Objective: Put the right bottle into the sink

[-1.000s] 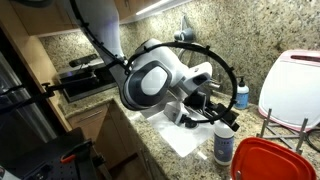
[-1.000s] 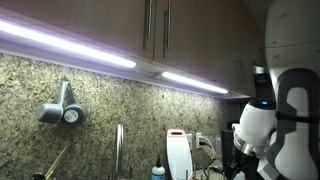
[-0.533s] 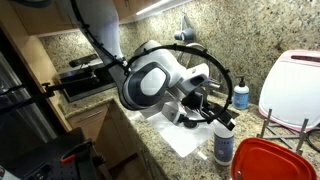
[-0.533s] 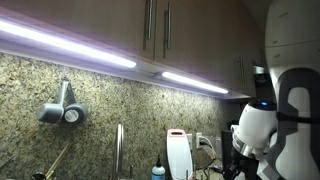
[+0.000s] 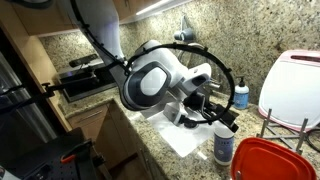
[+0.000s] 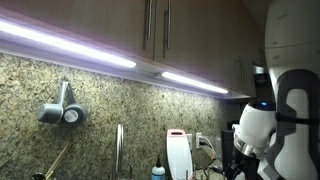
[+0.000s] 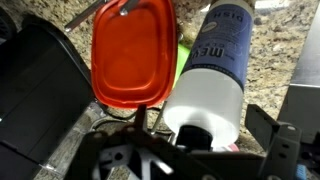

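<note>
Straddling the right bottle [image 7: 207, 85], the gripper [image 7: 205, 138] stands apart; red lid [image 7: 133, 50] crowds one side.

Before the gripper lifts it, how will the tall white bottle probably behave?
The bottle stands tall and narrow, so a sideways push may tip it. Its smooth, round plastic body could probably slip or twist in a grip.

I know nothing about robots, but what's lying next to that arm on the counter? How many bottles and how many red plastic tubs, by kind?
Bottles: 2 (white bottle with a black cap, blue pump bottle)
Red plastic container: 1
Total: 3
</note>
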`<move>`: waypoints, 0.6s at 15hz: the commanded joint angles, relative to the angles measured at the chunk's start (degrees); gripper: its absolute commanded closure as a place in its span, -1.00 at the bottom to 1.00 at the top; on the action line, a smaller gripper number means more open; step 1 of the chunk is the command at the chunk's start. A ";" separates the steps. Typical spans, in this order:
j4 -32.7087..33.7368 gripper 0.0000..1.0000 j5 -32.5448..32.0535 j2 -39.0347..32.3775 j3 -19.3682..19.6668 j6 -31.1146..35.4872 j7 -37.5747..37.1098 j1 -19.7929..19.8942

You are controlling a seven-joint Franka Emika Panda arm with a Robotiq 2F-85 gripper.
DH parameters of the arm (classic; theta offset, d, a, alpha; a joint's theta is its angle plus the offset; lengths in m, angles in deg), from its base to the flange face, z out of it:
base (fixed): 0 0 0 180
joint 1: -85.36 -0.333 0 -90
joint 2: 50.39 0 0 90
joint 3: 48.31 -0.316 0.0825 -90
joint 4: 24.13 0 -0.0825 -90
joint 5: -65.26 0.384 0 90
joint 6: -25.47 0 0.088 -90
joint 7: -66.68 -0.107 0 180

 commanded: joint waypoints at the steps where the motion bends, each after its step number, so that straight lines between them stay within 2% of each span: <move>1: -0.16 -1.00 1.61 0.95 2.01 -1.75 -0.44 -2.23; 9: -0.08 -1.00 0.04 0.31 1.19 -1.06 0.42 -1.00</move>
